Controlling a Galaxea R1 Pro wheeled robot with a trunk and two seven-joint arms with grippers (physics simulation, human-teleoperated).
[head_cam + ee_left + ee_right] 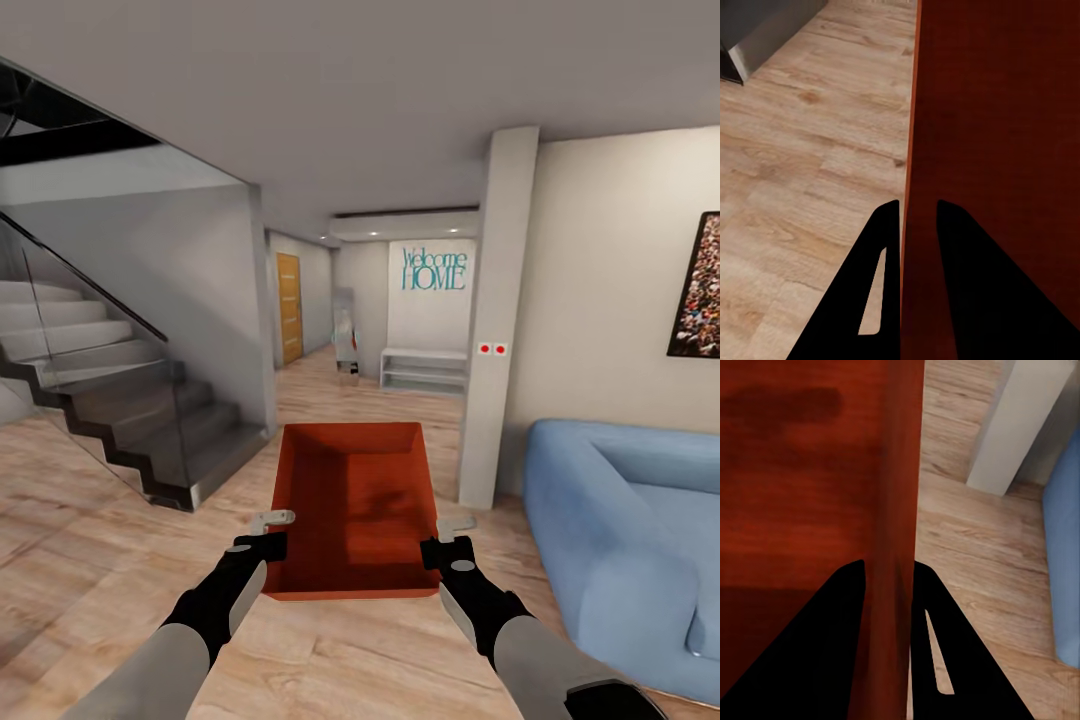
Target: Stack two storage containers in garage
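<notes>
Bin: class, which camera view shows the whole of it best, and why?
The head view: the bin shows entire, open top, four walls and floor, carried between the left claw and right claw. The wrist views show just one side wall each, and, pinched between dark fingers.

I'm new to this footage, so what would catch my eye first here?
A red-orange storage container is held out front, the left gripper and right gripper each clamped on a side wall. A blue sofa sits at right, a glass-railed staircase at left, and a "Welcome HOME" sign marks the hallway ahead.
</notes>
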